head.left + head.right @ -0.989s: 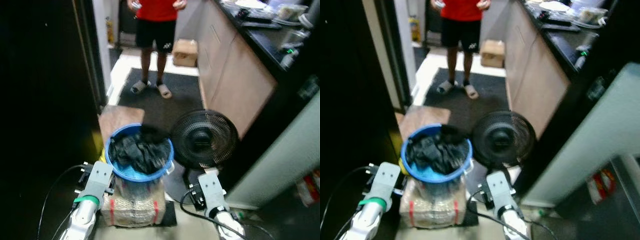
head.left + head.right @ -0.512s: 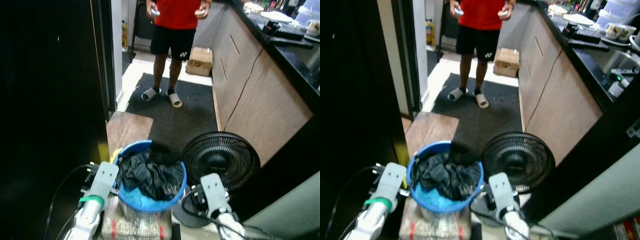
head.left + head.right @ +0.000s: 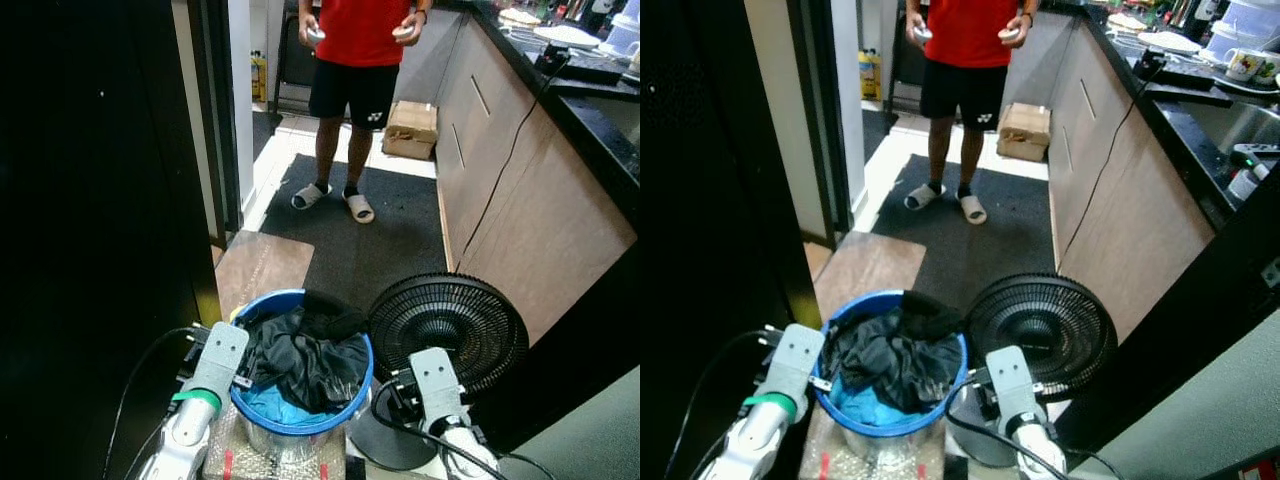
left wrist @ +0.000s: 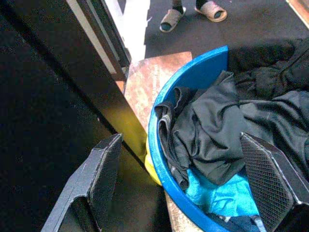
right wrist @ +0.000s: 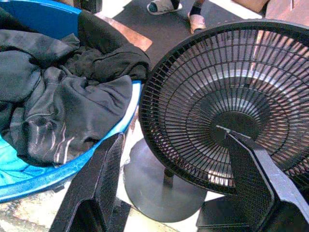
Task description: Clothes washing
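Note:
A blue basket (image 3: pixel 262 304) heaped with dark clothes (image 3: pixel 305 358) over a turquoise one (image 4: pixel 227 200) stands right before me on a plastic-wrapped bundle (image 3: pixel 275 462). My left arm (image 3: pixel 218 358) is at the basket's left side. In the left wrist view my left gripper (image 4: pixel 179 140) is open, one finger (image 4: pixel 99 176) outside the rim and the other over the clothes. My right arm (image 3: pixel 435 378) is between the basket and a black fan (image 3: pixel 447 335). My right gripper (image 5: pixel 174 137) is open, holding nothing, and faces the fan's grille (image 5: pixel 227 106).
A person (image 3: pixel 360 60) in a red shirt and sandals stands on a dark mat (image 3: pixel 385 235) ahead. A cardboard box (image 3: pixel 411 128) lies behind them. Wooden cabinets (image 3: pixel 520 200) under a black counter run along the right. A dark door frame (image 3: pixel 205 150) borders the left.
The camera has tilted up and steadied, so more of the person and the hallway shows. Both arms keep their places beside the basket.

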Controlling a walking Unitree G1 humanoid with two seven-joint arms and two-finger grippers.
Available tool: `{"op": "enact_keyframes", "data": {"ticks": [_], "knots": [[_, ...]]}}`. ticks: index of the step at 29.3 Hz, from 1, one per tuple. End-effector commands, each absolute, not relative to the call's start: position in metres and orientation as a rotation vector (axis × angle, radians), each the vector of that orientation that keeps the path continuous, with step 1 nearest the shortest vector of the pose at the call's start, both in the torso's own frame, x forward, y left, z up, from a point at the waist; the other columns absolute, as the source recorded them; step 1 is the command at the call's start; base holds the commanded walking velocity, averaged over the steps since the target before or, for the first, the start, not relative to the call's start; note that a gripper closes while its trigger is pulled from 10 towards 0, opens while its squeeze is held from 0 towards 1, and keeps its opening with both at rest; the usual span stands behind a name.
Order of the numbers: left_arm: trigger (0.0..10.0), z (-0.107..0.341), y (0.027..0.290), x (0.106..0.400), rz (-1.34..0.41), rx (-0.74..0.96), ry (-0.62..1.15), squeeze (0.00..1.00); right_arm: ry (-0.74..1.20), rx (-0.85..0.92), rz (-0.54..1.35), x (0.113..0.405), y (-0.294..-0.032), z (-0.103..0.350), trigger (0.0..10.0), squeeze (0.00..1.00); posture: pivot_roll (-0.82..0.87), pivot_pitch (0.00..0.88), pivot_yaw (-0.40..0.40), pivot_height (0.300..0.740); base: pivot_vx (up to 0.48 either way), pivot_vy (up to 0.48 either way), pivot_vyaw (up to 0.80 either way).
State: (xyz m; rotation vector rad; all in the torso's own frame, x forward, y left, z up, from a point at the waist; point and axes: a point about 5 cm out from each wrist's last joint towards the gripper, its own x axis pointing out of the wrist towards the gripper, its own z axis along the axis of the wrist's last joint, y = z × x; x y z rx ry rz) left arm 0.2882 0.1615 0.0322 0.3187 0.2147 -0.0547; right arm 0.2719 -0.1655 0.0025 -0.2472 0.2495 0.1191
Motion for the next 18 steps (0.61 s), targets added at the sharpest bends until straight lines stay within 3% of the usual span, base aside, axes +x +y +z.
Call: {"op": "enact_keyframes", "data": {"ticks": [1,3,18], "knots": [[10.0,0.027,0.156,0.286,-0.076,0.309,0.233,0.00,0.274,-0.234,0.102,0.267,-0.170,-0.002,10.0,0.00,0.08,0.007,-0.020,0.740,0.000,0.000,-0.52],[10.0,0.027,0.156,0.287,-0.079,0.308,0.233,0.00,0.273,-0.235,0.102,0.267,-0.170,-0.002,10.0,0.00,0.08,0.007,-0.020,0.740,0.000,0.000,-0.52],[10.0,0.020,0.149,0.284,-0.098,0.209,0.293,0.00,0.200,-0.248,0.096,0.277,-0.165,0.011,10.0,0.00,0.06,0.015,-0.015,0.740,0.000,0.000,0.00]]}}
